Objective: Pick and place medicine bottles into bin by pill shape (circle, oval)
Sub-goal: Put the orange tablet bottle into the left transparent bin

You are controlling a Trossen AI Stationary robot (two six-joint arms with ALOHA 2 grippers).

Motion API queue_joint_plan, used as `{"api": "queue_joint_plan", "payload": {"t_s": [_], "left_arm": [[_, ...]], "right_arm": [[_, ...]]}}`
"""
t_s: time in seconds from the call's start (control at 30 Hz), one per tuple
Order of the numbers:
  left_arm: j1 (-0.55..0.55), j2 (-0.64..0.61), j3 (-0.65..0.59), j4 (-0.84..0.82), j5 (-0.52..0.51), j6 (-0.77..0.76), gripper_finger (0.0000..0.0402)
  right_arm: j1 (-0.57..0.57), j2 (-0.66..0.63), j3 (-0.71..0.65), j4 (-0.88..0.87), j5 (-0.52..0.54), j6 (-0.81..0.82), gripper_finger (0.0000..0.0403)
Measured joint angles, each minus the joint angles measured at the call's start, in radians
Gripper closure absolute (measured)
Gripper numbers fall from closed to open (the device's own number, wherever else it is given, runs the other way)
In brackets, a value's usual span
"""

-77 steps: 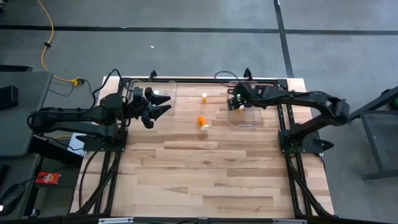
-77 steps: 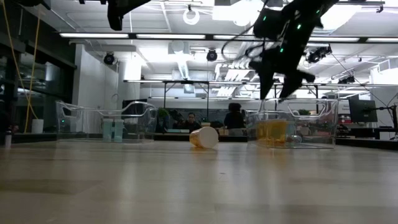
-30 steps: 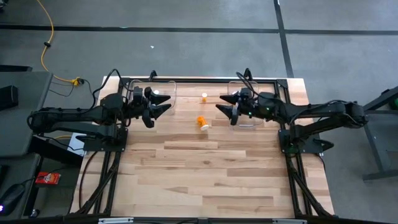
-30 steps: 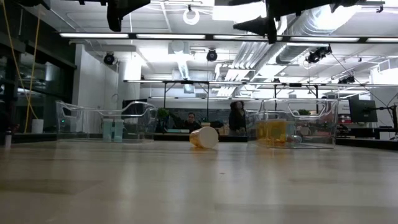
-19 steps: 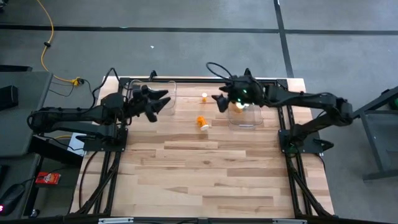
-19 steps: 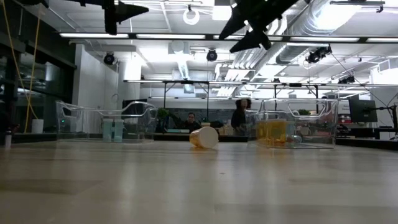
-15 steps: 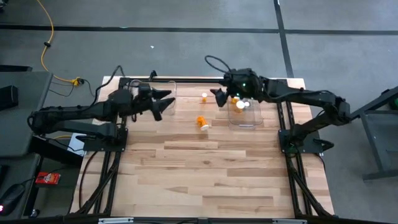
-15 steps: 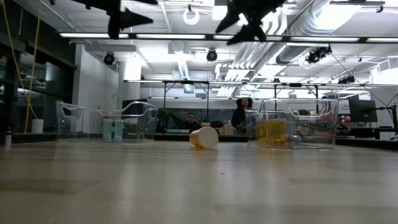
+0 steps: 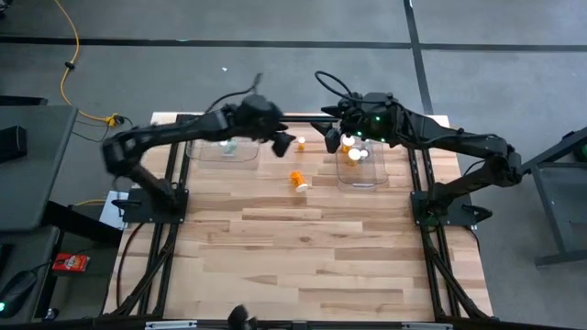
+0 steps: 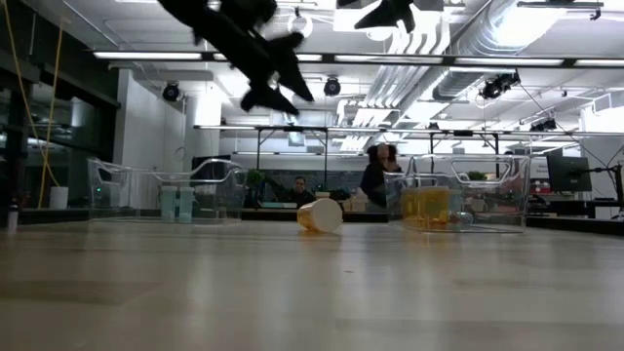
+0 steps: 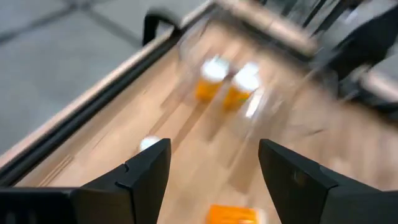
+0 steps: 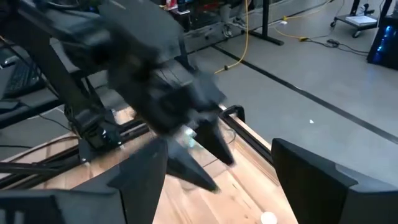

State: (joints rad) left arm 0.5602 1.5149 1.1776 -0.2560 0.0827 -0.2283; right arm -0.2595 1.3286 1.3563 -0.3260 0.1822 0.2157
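**Clerk:** Table (image 9: 303,247), wooden, slatted, black frame at its sides. What stands on it?

**Checker:** Two clear bins at the far edge. Left bin (image 9: 225,147) holds two pale greenish bottles. Right bin (image 9: 362,165) holds several white-capped bottles (image 9: 356,154); the low view shows orange bodies behind its wall.

**Clerk:** Arms?

**Checker:** Left arm (image 9: 165,137) reaches across its bin toward the table's middle; left gripper (image 9: 282,142) hangs above the board, just beside the standing bottle, fingers spread, nothing between them. Right arm (image 9: 449,142) stretches over the right bin; right gripper (image 9: 328,139) sits off that bin's inner side, fingers wide apart, nothing held. The two grippers face each other, near but apart.

**Clerk:** Loose bottles?

**Checker:** Two, both between the bins. Standing bottle (image 9: 301,142), white cap up, near the far edge, between the two grippers. Lying bottle (image 9: 299,180), orange, on its side, nearer the table's middle; the low view shows its cap end facing the camera.

**Clerk:** Beyond the table?

**Checker:** People (image 10: 375,175) in the room behind.
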Motion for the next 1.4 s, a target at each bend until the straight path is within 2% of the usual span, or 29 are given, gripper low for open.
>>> {"api": "queue_joint_plan", "payload": {"t_s": [0.13, 0.23, 0.47, 0.7, 1.0, 1.07, 1.4], "left_arm": [[0.019, 0.194, 0.152, -0.112, -0.012, 0.028, 0.0170], [0.024, 0.309, 0.230, -0.115, -0.019, 0.048, 0.0170], [0.025, 0.479, 0.330, -0.134, -0.023, -0.004, 0.0170], [0.024, 0.512, 0.338, -0.149, -0.137, 0.008, 0.0170], [0.029, 0.533, 0.339, -0.158, -0.146, -0.004, 0.0172], [0.032, 0.551, 0.340, -0.166, -0.117, -0.004, 0.0177], [0.032, 0.572, 0.339, -0.135, -0.140, 0.064, 0.0206]], "right_arm": [[-0.003, 0.000, 0.000, -0.005, 0.001, 0.010, 0.0123], [-0.004, 0.000, 0.000, -0.006, 0.001, 0.011, 0.0123], [-0.004, 0.000, 0.000, -0.006, 0.001, 0.010, 0.0123], [-0.004, 0.000, -0.001, -0.006, 0.010, 0.034, 0.0123], [-0.004, 0.000, -0.001, -0.006, 0.056, 0.104, 0.0123], [-0.004, 0.000, -0.001, -0.006, 0.058, 0.120, 0.0123], [-0.004, 0.000, -0.002, 0.015, 0.058, 0.125, 0.0123]]}}
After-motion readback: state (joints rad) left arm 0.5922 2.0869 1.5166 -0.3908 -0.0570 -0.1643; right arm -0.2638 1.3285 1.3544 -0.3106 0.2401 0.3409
